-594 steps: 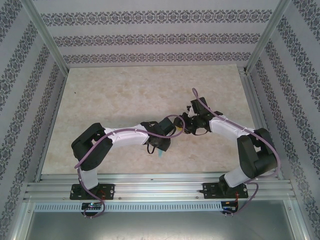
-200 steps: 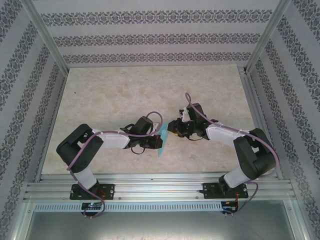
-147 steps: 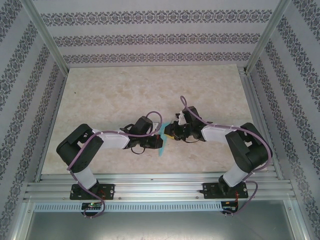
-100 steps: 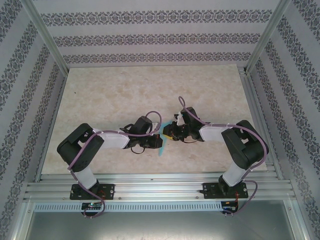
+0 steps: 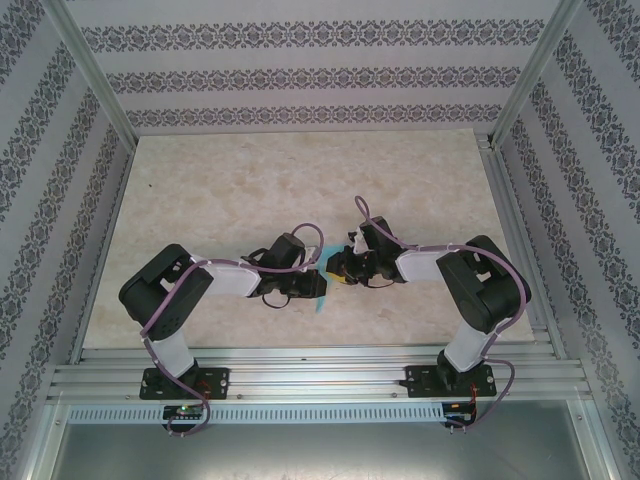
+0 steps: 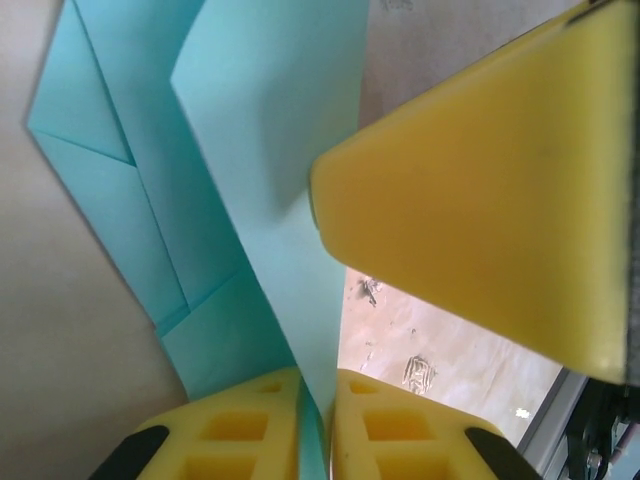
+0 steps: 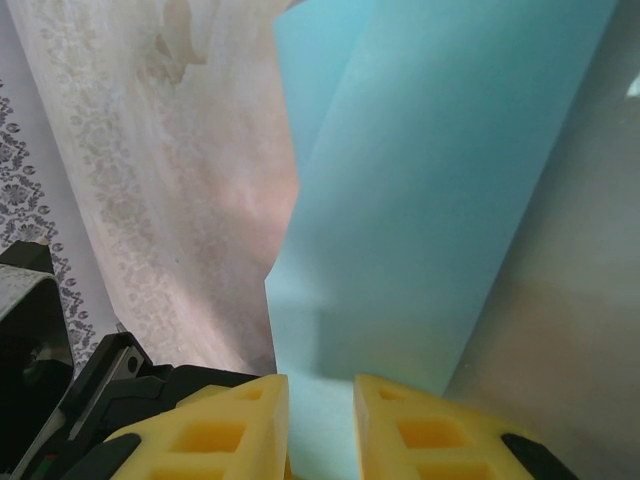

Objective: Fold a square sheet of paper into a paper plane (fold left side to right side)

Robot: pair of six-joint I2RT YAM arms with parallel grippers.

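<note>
The turquoise paper plane [image 5: 321, 295] is a narrow creased strip standing on edge at the table's middle, between both grippers. My left gripper [image 5: 314, 284] is shut on it. In the left wrist view its yellow pads [image 6: 250, 425] pinch the plane's lower edge [image 6: 318, 410], and the folded layers [image 6: 150, 150] spread up to the left. My right gripper [image 5: 336, 268] reaches in from the right, partly shut. One of its yellow fingers [image 6: 490, 190] rests against the raised flap. In the right wrist view the plane's flat face [image 7: 440, 190] lies in the gap of the right gripper [image 7: 320, 425].
Both arms meet over the beige marbled table [image 5: 250, 190]. Patterned walls and metal frame posts [image 5: 95, 80] enclose the back and sides. An aluminium rail [image 5: 320, 375] with the arm bases runs along the near edge.
The right gripper has slid left up to the paper plane and the left gripper. The left gripper keeps its hold and has barely moved in the last second.
</note>
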